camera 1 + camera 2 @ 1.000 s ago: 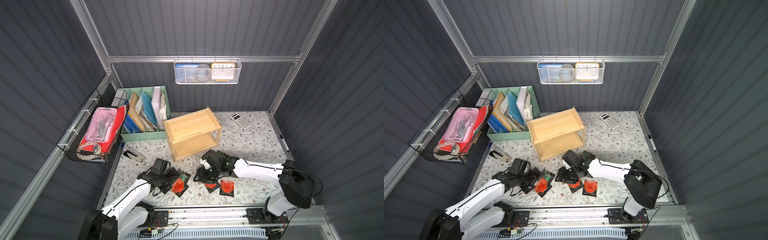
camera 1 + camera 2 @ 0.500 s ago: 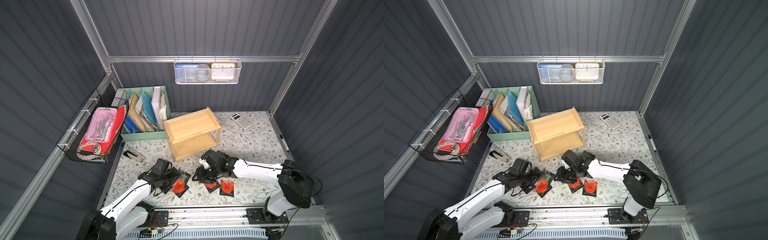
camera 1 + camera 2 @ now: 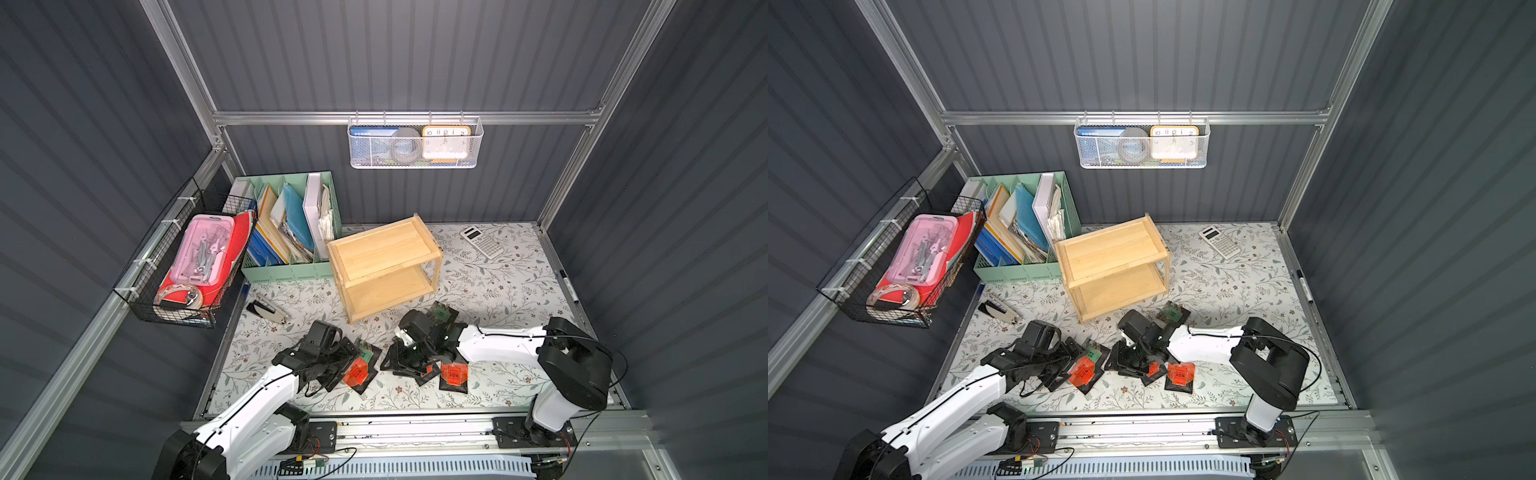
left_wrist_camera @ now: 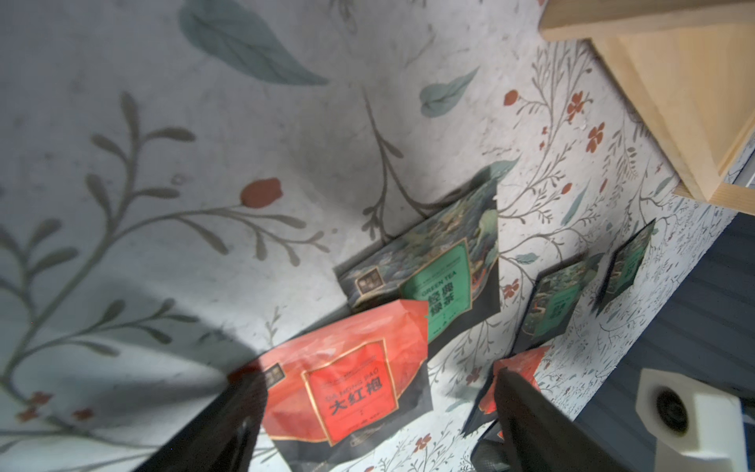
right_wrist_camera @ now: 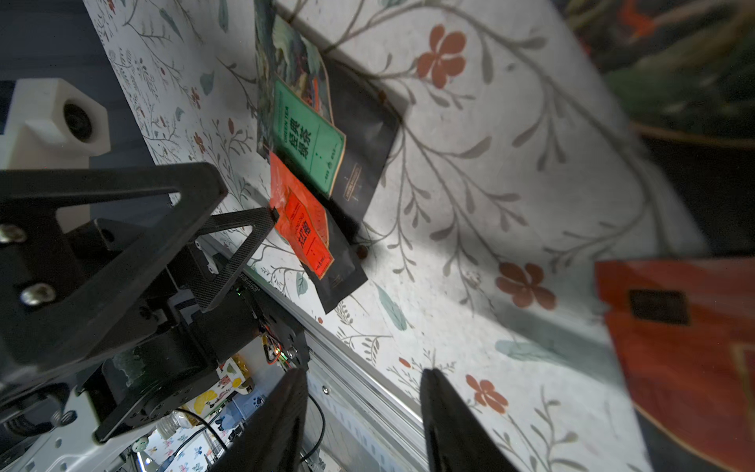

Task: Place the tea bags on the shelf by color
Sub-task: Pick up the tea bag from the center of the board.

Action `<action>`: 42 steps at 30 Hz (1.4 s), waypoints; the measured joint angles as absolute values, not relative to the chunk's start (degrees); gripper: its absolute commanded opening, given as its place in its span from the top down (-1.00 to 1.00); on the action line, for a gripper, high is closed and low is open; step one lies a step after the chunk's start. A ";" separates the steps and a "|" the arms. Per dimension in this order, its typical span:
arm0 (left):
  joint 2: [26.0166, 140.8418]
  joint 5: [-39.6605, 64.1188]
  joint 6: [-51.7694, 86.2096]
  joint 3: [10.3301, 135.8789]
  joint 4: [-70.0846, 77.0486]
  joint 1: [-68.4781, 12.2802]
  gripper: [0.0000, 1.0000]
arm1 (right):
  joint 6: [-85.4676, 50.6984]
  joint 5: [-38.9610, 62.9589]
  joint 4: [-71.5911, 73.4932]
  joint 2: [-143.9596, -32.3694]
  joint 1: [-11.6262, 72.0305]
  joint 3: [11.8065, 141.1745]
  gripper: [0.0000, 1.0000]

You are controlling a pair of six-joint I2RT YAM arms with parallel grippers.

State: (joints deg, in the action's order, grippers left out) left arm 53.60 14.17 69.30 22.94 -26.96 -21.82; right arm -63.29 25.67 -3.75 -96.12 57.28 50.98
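1. Left wrist view: the left gripper stands released, jaws straddling an orange-red tea bag lying flat on the table, one edge overlapping a green tea bag.
2. Right gripper hangs part-open and empty above the table, a second orange-red tea bag near it.
3. These sachets look light, thin and slick, likely to slide when nudged; I would pinch the edge riding up on its neighbour, not the flat middle.
4. Farthest back, another green tea bag lies near the wooden shelf, whose two tiers are bare.
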 measured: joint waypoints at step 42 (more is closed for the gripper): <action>58.15 15.77 68.99 24.16 -24.58 -21.82 -0.87 | -68.51 23.68 14.35 -106.67 59.13 50.54 0.25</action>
State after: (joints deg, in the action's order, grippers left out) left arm 58.15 15.77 68.99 24.16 -24.58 -21.82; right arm -68.51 23.68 14.35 -106.67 59.13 50.54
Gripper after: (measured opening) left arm 0.933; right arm 0.380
